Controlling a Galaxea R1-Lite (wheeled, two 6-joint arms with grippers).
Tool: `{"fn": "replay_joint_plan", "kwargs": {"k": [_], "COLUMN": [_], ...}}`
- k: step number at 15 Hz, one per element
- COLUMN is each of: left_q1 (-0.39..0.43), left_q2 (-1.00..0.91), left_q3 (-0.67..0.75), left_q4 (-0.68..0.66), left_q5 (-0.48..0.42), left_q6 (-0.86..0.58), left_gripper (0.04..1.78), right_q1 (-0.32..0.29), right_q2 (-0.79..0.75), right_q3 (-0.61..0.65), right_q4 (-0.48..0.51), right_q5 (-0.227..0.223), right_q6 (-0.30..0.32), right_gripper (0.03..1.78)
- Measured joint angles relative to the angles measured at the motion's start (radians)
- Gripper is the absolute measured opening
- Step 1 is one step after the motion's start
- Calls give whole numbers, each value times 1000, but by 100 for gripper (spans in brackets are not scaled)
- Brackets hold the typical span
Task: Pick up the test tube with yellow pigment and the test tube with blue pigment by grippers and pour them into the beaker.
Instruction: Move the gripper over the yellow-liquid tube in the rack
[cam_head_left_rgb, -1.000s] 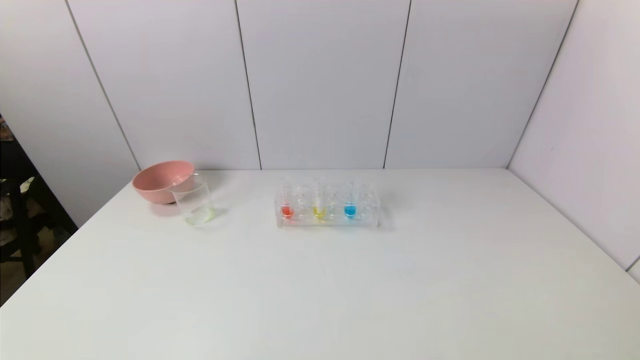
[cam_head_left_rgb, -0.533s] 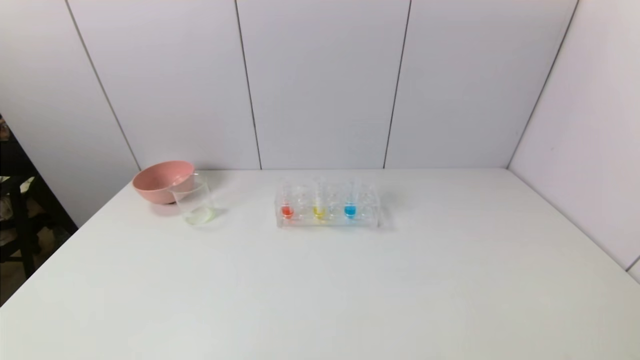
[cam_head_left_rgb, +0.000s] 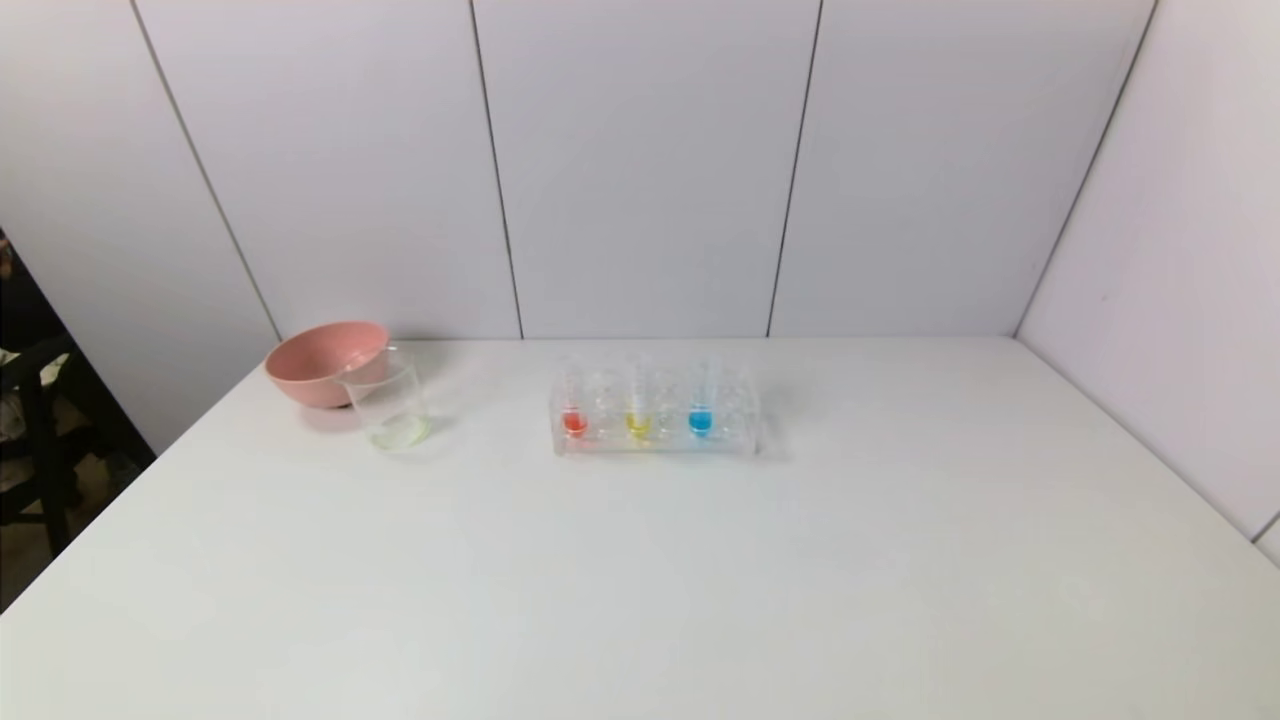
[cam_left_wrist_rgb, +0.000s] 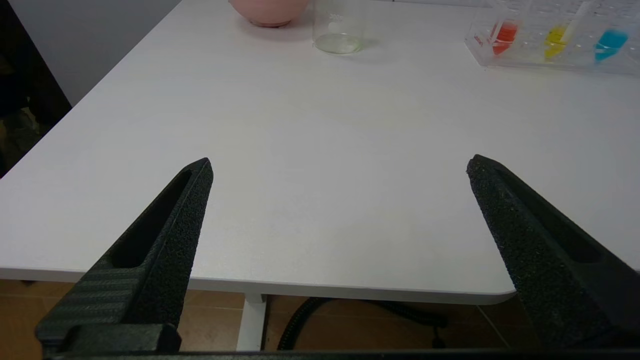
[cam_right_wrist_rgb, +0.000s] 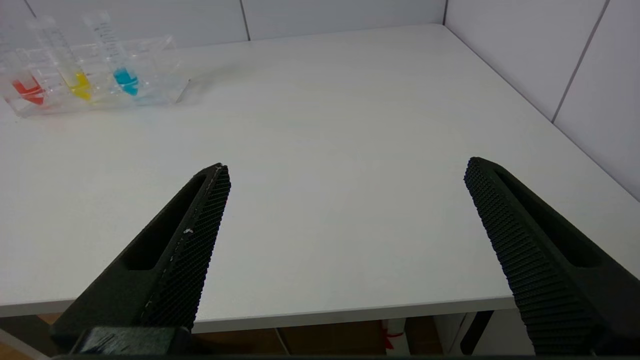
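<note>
Yellow tube (cam_head_left_rgb: 638, 408), blue tube (cam_head_left_rgb: 700, 405) upright, beaker (cam_head_left_rgb: 388, 405) apart

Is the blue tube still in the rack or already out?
In. The blue tube stands upright in the rack, beside the yellow tube; nothing touches it.

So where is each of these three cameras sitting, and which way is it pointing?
Head view: high up, looking down at the table with bowl, beaker and rack; no robot parts show.
Left wrist view: behind the open left hand at the table's near edge, facing the beaker.
Right wrist view: behind the open right hand, facing the far wall.
All three show the rack.
</note>
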Motion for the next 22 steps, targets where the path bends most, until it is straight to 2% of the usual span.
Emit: {"fn": "replay_joint_plan", "kwargs": {"k": [13, 18, 22], "left_q1": [0, -6, -10], "left_q2": [0, 30, 173], "left_q3": [-15, -125, -277], "left_q4": [-10, 17, 15], "left_q5": [3, -54, -119], "left_q6": [12, 16, 17], "left_gripper": [177, 178, 177], "right_q1": [0, 0, 0], "right_q2": [0, 0, 0], "right_q3": [0, 0, 0], "right_q4": [0, 0, 0], "right_q5": [0, 0, 0], "right_q6": [0, 0, 0], "right_gripper": [171, 171, 171]}}
